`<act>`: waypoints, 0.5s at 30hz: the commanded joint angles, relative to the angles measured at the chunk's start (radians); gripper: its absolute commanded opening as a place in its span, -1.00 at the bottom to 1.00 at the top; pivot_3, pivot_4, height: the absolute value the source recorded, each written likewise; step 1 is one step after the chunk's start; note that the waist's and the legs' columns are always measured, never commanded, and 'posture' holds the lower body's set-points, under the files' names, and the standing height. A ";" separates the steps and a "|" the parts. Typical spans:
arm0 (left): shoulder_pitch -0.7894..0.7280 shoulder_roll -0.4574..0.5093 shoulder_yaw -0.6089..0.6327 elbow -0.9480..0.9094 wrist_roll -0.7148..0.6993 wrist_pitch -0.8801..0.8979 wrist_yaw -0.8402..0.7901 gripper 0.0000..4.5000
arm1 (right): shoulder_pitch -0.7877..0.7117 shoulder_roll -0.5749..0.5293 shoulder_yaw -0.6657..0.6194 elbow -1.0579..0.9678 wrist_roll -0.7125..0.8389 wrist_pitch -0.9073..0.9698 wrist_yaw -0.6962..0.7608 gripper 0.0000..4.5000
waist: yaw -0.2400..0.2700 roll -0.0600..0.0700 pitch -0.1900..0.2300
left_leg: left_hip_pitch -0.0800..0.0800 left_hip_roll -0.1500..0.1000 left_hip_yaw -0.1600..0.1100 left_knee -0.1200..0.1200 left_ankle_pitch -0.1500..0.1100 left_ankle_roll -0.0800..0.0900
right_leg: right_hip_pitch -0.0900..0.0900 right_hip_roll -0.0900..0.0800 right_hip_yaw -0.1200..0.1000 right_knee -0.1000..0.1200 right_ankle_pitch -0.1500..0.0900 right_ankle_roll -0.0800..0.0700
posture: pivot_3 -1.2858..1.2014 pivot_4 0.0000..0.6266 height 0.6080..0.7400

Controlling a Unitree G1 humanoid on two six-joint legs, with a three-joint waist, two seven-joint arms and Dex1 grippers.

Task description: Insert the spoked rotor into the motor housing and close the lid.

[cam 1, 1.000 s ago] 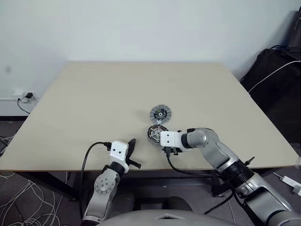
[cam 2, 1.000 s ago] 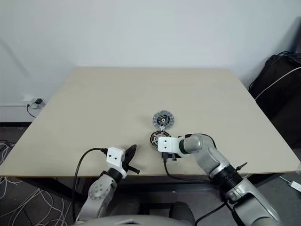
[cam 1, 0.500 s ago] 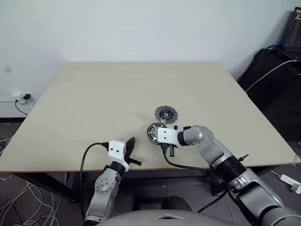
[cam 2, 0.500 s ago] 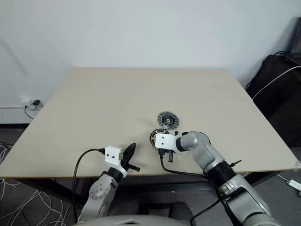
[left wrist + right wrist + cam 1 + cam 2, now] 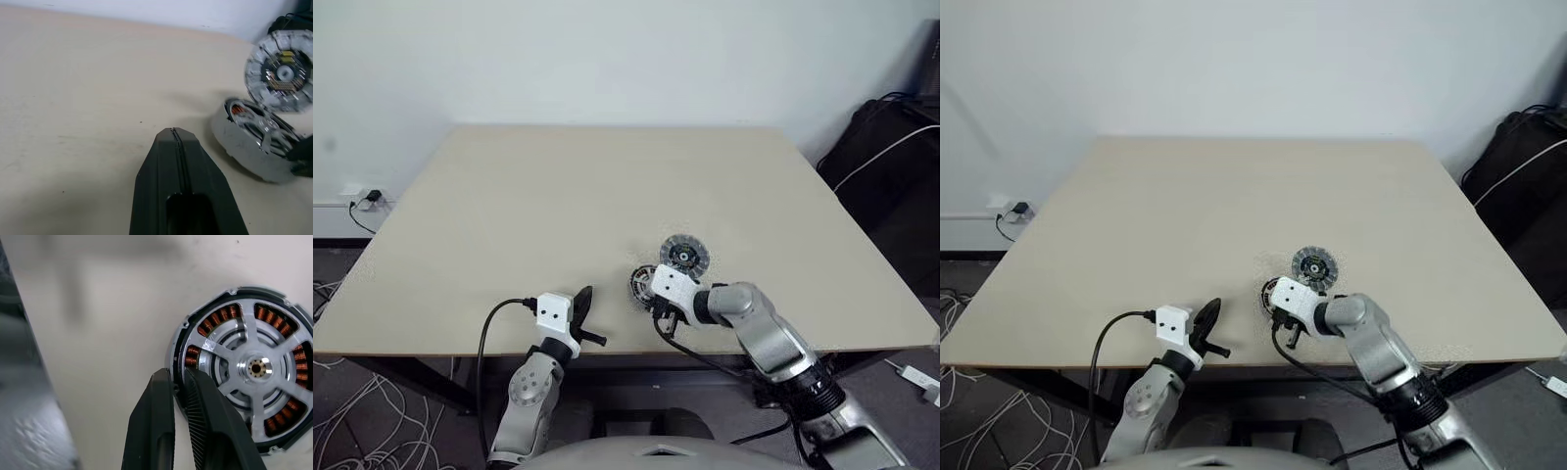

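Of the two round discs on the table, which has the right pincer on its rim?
The motor housing with copper windings and spoked rotor seated, nearer the table's front edge; the ribbed lid lies beyond it.

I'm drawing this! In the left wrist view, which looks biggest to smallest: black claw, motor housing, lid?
1. left claw, though it's nearest the camera.
2. motor housing and lid: look alike, unranked.
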 commanded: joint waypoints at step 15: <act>-0.018 -0.003 -0.014 -0.009 -0.014 -0.005 -0.030 -1.00 | -0.077 0.320 -0.150 -0.059 0.104 0.367 -0.408 -0.95 | -0.010 0.002 0.000 | 0.000 0.000 0.000 0.000 0.000 -0.001 | -0.001 0.000 -0.001 0.001 0.001 0.000 | 0.03 -1.00 1.00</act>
